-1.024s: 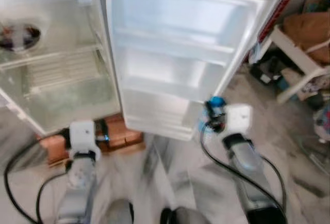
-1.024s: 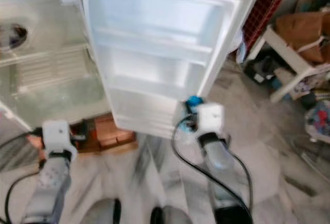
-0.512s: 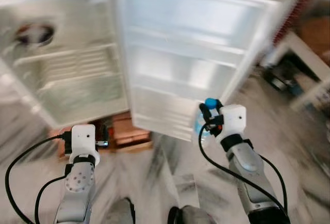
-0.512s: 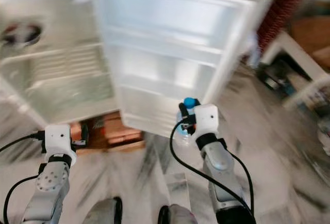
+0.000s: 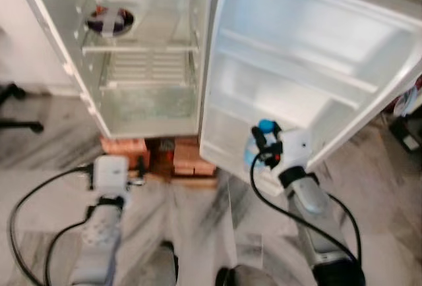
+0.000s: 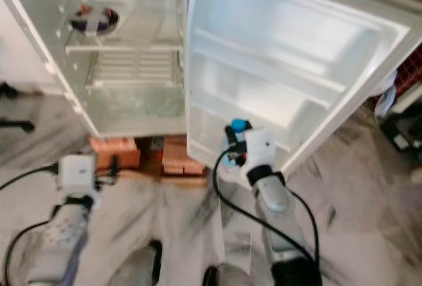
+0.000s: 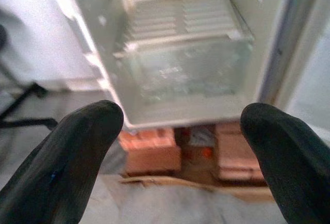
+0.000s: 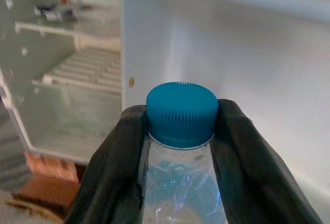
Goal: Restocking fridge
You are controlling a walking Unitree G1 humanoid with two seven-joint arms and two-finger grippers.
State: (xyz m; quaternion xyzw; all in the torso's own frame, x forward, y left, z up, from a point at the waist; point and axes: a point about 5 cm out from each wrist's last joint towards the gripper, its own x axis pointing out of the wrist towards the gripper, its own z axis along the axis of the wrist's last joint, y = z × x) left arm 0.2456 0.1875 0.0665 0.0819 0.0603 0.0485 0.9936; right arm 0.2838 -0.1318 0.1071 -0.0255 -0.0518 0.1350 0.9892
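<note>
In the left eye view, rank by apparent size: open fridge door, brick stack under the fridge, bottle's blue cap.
1. Fridge door, by far the largest.
2. Brick stack, much smaller.
3. Blue cap, smallest, on the bottle held in the right end effector.
The cap sits nearer the camera, yet looks smallest anyway.

Home: open fridge (image 5: 145, 68) propped on bricks (image 5: 158, 157), marble floor (image 5: 53, 147).

Each arm is a silver-grey tube ending in a white box-shaped wrist housing. The left gripper (image 7: 180, 152) and right gripper (image 8: 180, 146) each have two long, rounded, matte black fingers (image 7: 77, 146). A black cable (image 5: 270, 200) loops from each wrist housing back along its arm.
</note>
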